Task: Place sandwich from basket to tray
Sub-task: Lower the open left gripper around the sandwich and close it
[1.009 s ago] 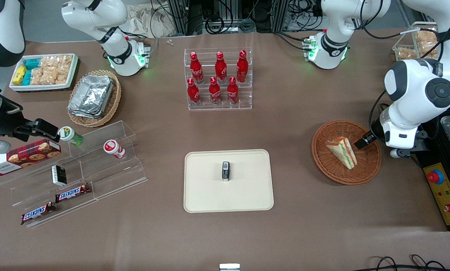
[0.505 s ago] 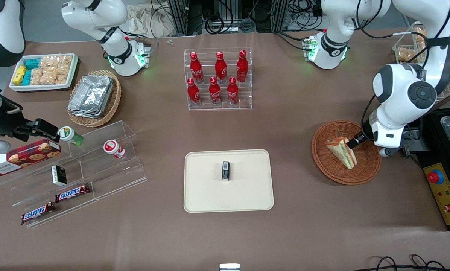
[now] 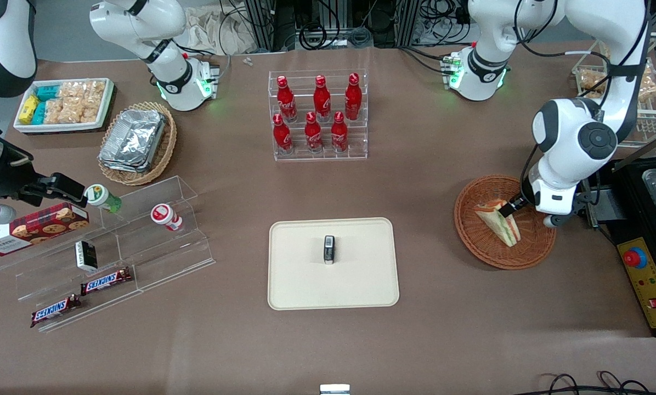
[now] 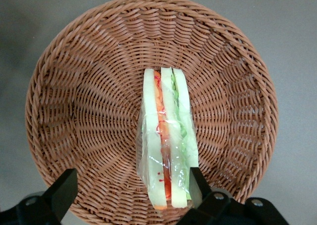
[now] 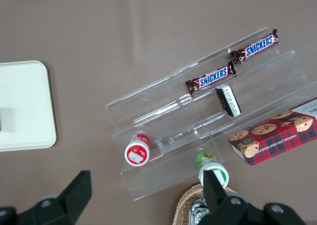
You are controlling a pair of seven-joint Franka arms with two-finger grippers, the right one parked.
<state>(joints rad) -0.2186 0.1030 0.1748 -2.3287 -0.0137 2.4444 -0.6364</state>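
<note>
Change: your left arm has come down since a second ago — its gripper [image 3: 508,210] was higher above the sandwich's upper corner and is now closer to it.
Gripper: in the wrist view you see it [image 4: 130,185] spread wide, one finger [image 4: 62,189] clear of the wrap over the weave, the other finger [image 4: 199,184] just beside the sandwich's bread; nothing is gripped.
Sandwich: the sandwich [image 3: 499,220] [image 4: 167,148] has not moved — it lies in the middle of the basket, standing on edge, filling layers up.
Basket: the basket [image 3: 479,244] [image 4: 89,111] rests on the table toward the working arm's end, well apart from the tray.
Tray: the tray [image 3: 361,280] lies mid-table, nearer the front camera than the bottle rack [image 3: 319,115]; a small dark object [image 3: 329,249] stands on it.
Surface: the brown table [image 3: 443,340] also carries clear acrylic steps [image 3: 141,241] with Snickers bars [image 3: 106,281].
Room: cables [image 3: 328,27] and frame rails show at the table's edge by the arm bases.
</note>
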